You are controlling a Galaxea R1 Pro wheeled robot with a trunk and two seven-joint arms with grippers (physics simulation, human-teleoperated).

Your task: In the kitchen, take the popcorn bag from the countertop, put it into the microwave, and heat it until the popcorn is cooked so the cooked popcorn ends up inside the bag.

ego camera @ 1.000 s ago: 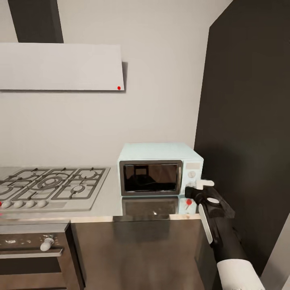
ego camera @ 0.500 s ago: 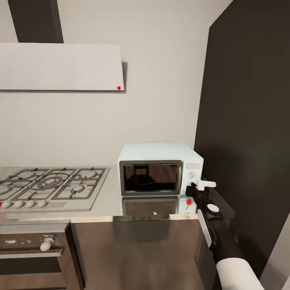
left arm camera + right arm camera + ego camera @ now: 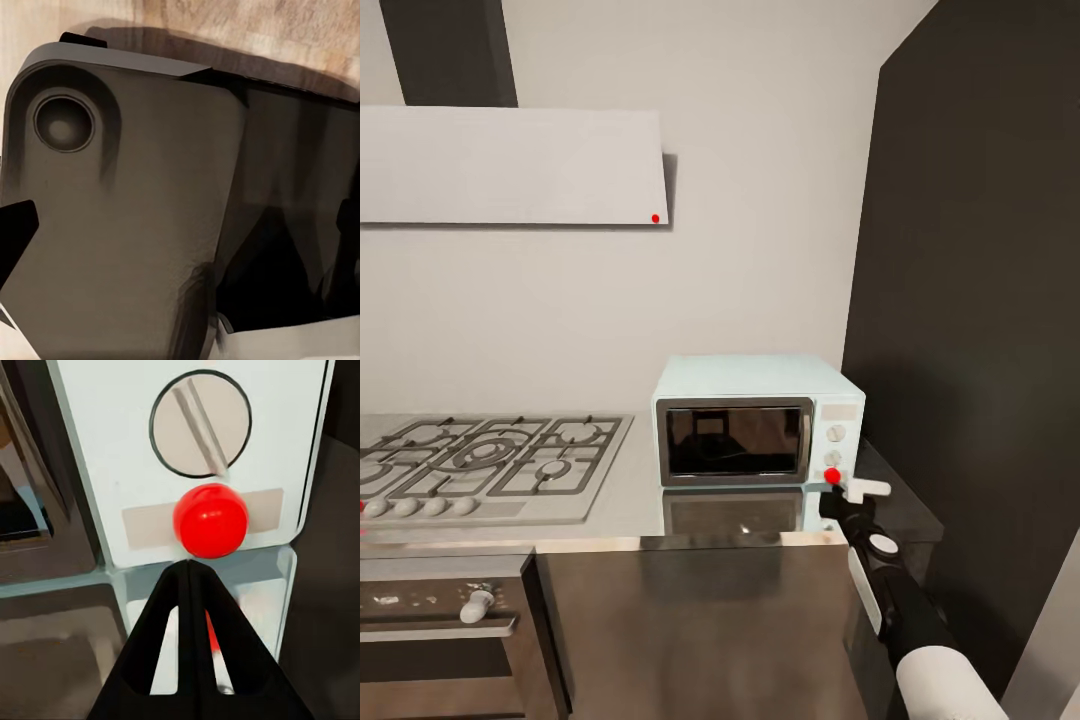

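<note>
Now my right gripper [image 3: 196, 574], fingers pressed together, sits just below the shut microwave's [image 3: 745, 420] red button [image 3: 211, 520]; heating seems underway.

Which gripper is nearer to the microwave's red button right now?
Right. The right gripper sits shut just below the red button on the microwave. The left wrist view faces a grey housing, no microwave.

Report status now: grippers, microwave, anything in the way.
Right gripper shut, tip just below the red button. Microwave door closed, sitting on countertop. Nothing between gripper and panel.
</note>
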